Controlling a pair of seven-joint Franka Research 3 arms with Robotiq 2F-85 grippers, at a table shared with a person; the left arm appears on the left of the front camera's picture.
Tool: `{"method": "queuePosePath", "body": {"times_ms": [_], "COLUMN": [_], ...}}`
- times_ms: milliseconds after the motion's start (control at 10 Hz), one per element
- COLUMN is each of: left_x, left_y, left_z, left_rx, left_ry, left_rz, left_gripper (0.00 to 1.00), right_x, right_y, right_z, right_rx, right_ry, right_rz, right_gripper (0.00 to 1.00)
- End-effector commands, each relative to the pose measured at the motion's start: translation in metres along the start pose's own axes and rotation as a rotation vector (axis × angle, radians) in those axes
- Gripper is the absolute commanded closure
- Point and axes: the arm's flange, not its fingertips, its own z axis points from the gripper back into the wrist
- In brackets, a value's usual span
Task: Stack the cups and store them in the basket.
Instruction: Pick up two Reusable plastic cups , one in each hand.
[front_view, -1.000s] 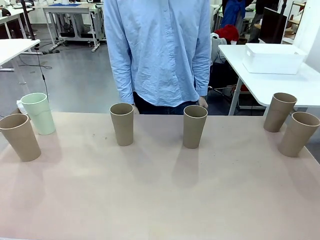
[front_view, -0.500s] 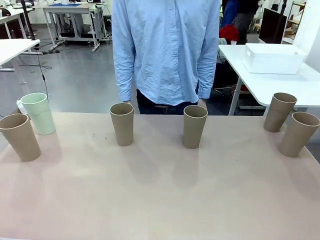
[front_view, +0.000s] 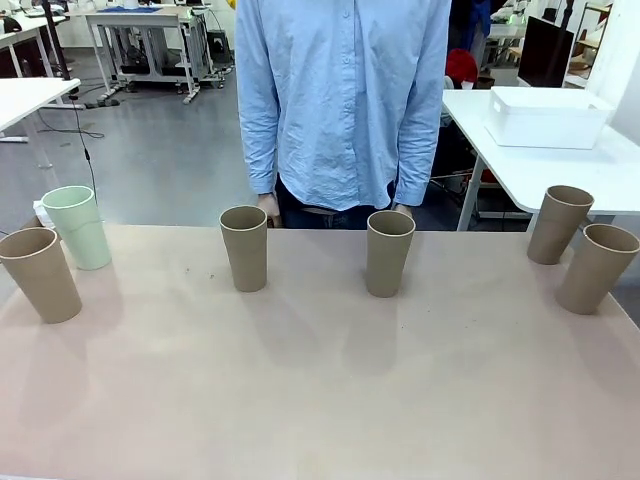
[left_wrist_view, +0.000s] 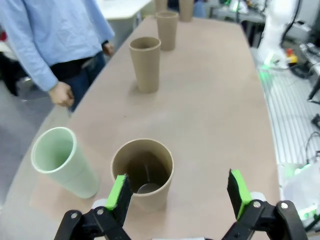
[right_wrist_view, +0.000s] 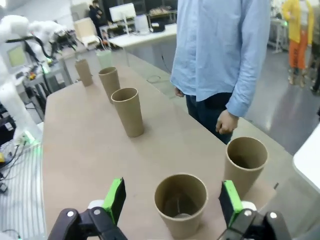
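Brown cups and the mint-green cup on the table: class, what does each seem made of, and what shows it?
Brown cups: likely kraft paper, matte; dull tan walls without glare. Mint-green cup: matte, same tapered shape; coated paper or plastic, the look leaves it open.

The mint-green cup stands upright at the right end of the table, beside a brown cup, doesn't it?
Not quite: it is the left end. The mint-green cup stands upright at the left end of the table, beside a brown cup, as the front view shows.

Bright, even overhead light; soft shadows beside cups (front_view: 244, 248); wrist views bowed at edges.
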Motion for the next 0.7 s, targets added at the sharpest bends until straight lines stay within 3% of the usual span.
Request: {"method": "queuePosePath", "body": {"times_ms": [0,300,600], "left_x": [-0.027,-0.077,-0.112], "left_y": [0.004,0.016,0.035], "left_z": [0.006,0.0,-0.018], "left_rx": [-0.029,-0.081,-0.137], "left_ry": [-0.114,-0.227,-0.28], "left_rz": [-0.069,-0.144,-0.091], "left_gripper": [0.0,0.0,0.0], "right_x": [-0.03,-0.085,-0.114], "right_y": [-0.044,-0.074,-0.083], "right_z": [0.024,0.007,-0.014], "right_rx": [0.085,0.181,0.114], "right_ry": [-0.101,-0.129,-0.139], "right_rz": [0.056,0.07,0.089], "right_gripper": [0.0,0.0,0.0]}}
